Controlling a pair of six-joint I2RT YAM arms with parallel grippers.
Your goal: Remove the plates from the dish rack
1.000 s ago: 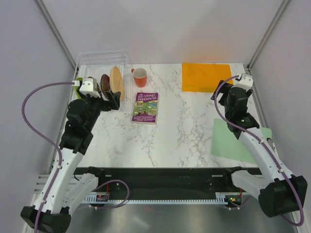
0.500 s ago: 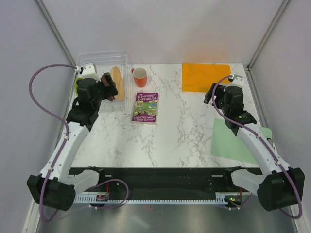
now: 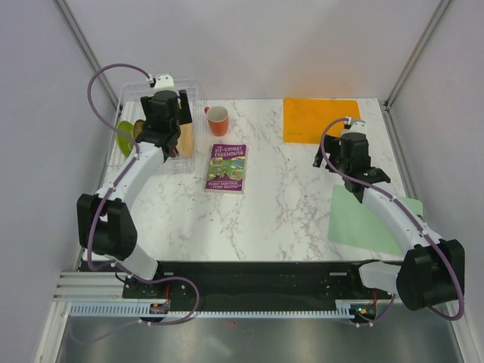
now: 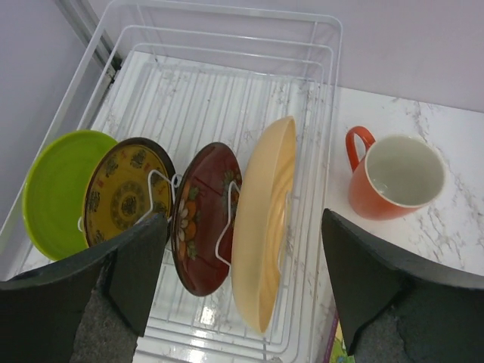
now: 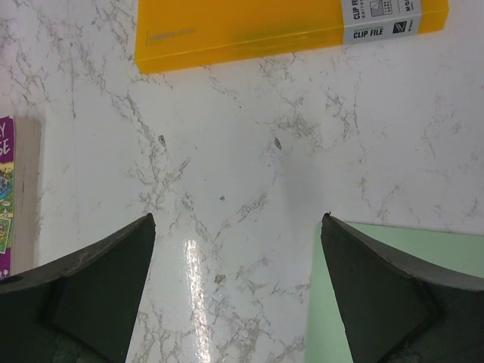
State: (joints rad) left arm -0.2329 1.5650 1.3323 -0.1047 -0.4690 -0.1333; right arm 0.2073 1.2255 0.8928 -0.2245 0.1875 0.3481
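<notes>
Dish rack (image 4: 227, 41): clear plastic, far-left corner of the marble table (image 5: 249, 159), fully loaded.
Plates in the rack: all four, standing on edge in one row. From the left, lime-green plate (image 4: 54, 189), brown-and-yellow plate (image 4: 125, 198), dark red plate (image 4: 204, 223), pale-yellow plate (image 4: 261, 227) (the biggest, and the one nearest the mug).
Plates out: none, going by these views.
Left gripper (image 4: 242, 223): fingers spread wide, nothing held, hanging right above the row, roughly over the dark red and pale-yellow pair. No contact visible.
Right gripper (image 5: 237, 221): also spread wide and empty, over bare marble between the orange clip file (image 5: 280, 26) and the green mat (image 5: 393, 295), well apart from the rack.
Progress: zero of four unloaded, so the whole job is left.
Likely first pick: the dark red or the pale-yellow plate, judging by the left gripper's position.
Bystanders: orange-red mug (image 4: 393, 180) just beside the rack, purple book (image 3: 228, 167) near it.
</notes>
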